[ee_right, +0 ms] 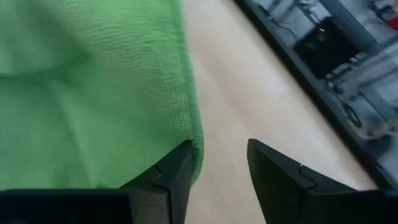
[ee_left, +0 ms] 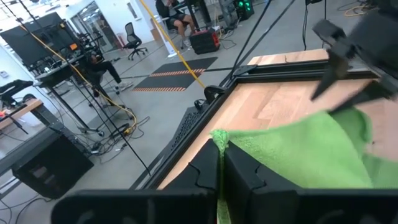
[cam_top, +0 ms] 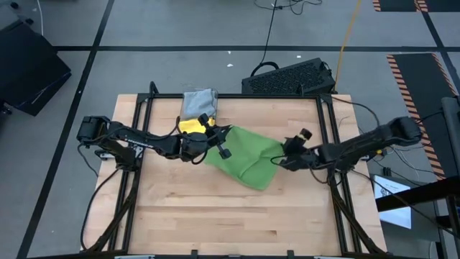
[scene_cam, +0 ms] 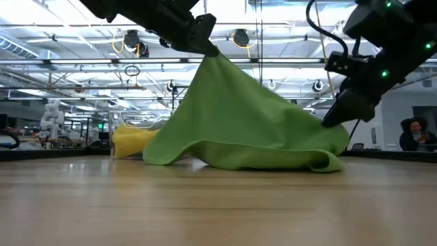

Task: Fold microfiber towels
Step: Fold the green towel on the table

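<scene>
A bright green towel point(cam_top: 248, 158) lies mid-table, with one corner raised like a tent in the low view point(scene_cam: 246, 123). My left gripper point(cam_top: 219, 137) is shut on that raised corner. My right gripper point(cam_top: 280, 161) is open at the towel's right edge, low over the table. In the right wrist view point(ee_right: 221, 160) the towel's hem runs beside one finger. A yellow towel point(cam_top: 190, 126) lies under my left gripper, and a grey towel point(cam_top: 199, 103) lies at the table's far edge. The other towels are out of view. My left gripper pinches a corner of the green towel point(ee_left: 217, 140) between its two shut fingers, coming level from the table's left. The corner is lifted point(scene_cam: 210, 58). The cloth slopes down from it, and its lower edges rest on the table. My right gripper: one finger point(ee_right: 177, 168) stands against the towel's hem point(ee_right: 196, 146); I cannot tell whether it touches.
A black perforated case point(cam_top: 287, 78) lies on the floor beyond the table's far edge. Black frame rails point(cam_top: 327, 129) run along the table's left and right sides. Bare wood point(cam_top: 230, 216) fills the near half of the table.
</scene>
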Tool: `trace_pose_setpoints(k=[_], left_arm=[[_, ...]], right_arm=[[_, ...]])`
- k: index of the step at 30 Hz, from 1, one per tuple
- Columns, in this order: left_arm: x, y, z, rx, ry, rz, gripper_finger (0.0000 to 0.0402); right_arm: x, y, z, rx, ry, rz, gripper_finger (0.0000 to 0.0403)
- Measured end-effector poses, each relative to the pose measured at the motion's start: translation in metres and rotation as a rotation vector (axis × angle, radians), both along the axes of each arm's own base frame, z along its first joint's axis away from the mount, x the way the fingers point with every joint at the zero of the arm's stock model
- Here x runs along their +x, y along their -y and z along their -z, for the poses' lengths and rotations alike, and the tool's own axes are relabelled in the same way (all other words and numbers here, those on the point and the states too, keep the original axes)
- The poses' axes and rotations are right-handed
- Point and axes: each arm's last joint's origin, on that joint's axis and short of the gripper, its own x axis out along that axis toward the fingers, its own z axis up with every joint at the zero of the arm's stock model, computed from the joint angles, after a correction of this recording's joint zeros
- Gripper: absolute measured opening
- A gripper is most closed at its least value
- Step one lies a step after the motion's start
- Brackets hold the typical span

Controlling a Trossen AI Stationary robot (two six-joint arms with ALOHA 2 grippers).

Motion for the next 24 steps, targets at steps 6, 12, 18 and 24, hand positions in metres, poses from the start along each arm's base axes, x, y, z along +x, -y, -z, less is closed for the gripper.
trace_pose_setpoints(k=[6,12,18,24], left_arm=[[0.0,0.0,0.0,-0.002,0.005,-0.001,0.0006],[0.0,-0.001,0.0,-0.003,0.007,-0.004,0.0004],[0.0,-0.001,0.0,-0.005,0.008,-0.005,0.0009],[0.0,-0.003,0.0,-0.007,0.005,-0.01,0.0009]], right_arm=[[-0.018,0.012,-0.013,-0.008,-0.022,0.05,0.0145],[-0.024,0.012,-0.024,0.122,0.004,-0.08,0.0145],[-0.042,0.013,-0.025,0.317,0.042,0.021,0.0145],[-0.04,0.003,-0.026,0.482,0.143,0.04,0.0146]])
